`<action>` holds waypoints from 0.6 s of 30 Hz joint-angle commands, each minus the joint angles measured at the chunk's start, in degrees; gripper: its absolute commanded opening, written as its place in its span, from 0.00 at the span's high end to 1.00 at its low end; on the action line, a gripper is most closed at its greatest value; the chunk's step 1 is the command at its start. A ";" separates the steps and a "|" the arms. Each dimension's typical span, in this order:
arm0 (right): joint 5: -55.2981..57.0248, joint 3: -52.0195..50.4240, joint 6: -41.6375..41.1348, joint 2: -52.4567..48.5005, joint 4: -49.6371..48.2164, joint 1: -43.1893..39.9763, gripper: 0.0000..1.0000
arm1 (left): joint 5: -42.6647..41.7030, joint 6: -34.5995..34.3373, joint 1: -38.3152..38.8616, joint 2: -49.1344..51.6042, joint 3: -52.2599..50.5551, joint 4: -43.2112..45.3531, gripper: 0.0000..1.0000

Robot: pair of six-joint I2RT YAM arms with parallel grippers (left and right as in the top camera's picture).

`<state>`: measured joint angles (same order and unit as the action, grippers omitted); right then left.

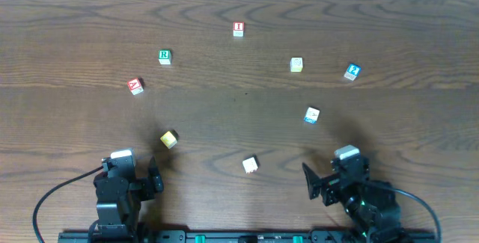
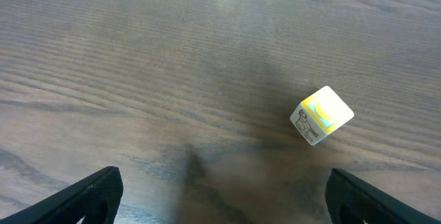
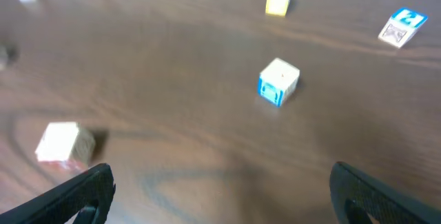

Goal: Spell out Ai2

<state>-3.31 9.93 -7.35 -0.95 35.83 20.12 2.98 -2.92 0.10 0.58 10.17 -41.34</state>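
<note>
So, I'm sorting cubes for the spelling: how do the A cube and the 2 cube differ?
The A cube bears a red face, the 2 cube a blue one. The A cube lies on the table's left half, the 2 cube on its right. Both are small, equal-sized cubes, sitting askew and untouched.

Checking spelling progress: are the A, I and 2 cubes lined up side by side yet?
No, the A cube, I cube and 2 cube lie scattered, far apart from one another.

A cube (image 1: 135, 86), I cube (image 1: 238, 28), 2 cube (image 1: 352, 72), scattered apart
</note>
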 commanded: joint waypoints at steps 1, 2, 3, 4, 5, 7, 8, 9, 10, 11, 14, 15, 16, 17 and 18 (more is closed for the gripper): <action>-0.46 -0.46 -14.97 0.66 -2.73 0.00 0.01 | 0.02 0.61 -0.13 -0.33 -0.92 -0.48 0.05; -1.36 -0.46 -19.10 0.66 -4.37 0.00 0.01 | 0.00 0.61 -0.13 -0.33 -0.92 -0.48 0.05; -2.16 -0.46 -22.10 0.66 -5.40 0.00 0.01 | 0.00 0.61 -0.13 -0.33 -0.92 -0.48 0.05; -3.26 -0.46 -24.81 0.66 -5.75 0.00 0.01 | 0.02 0.61 -0.13 -0.33 -0.92 -0.48 0.05; -4.24 -0.46 -27.58 0.66 -5.64 0.00 0.01 | 0.02 0.61 -0.13 -0.33 -0.92 -0.48 0.05; -5.11 -0.48 -29.97 0.66 -5.07 0.00 0.01 | 0.02 0.59 -0.13 -0.33 -0.92 -0.48 0.05; -5.70 -0.48 -31.08 0.66 -4.92 0.00 0.01 | 0.00 0.61 -0.13 -0.33 -0.92 -0.48 0.05; -6.27 -0.48 -33.18 0.66 -5.05 0.00 0.01 | 0.02 0.61 -0.13 -0.33 -0.92 -0.48 0.05; -6.40 -0.48 -35.28 0.66 -5.35 0.00 0.01 | 0.02 0.61 -0.13 -0.33 -0.92 -0.48 0.05; -6.45 -0.48 -35.93 0.66 -5.95 0.00 0.01 | 0.00 0.59 -0.13 -0.33 -0.92 -0.48 0.05; -10.95 -0.79 -35.10 0.00 -12.92 0.00 0.01 | 0.00 0.61 -0.13 -0.33 -0.92 -0.48 0.05; -12.76 -0.92 -34.25 -0.66 -15.67 0.00 0.01 | 0.02 0.61 -0.13 -0.33 -0.92 -0.48 0.05; -14.97 -1.01 -33.24 -2.03 -19.58 0.00 0.01 | 0.02 0.61 -0.13 -0.33 -0.92 -0.48 0.05; -16.94 -1.01 -32.96 -4.35 -23.74 0.00 0.01 | 0.02 0.59 -0.13 -0.33 -0.92 -0.48 0.05; -18.62 -0.98 -32.83 -7.19 -27.54 0.00 0.01 | 0.02 0.61 -0.13 -0.33 -0.92 -0.48 0.05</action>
<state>-15.64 8.99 -40.07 -4.05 11.51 20.12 3.01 -2.92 0.10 0.60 10.17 -41.32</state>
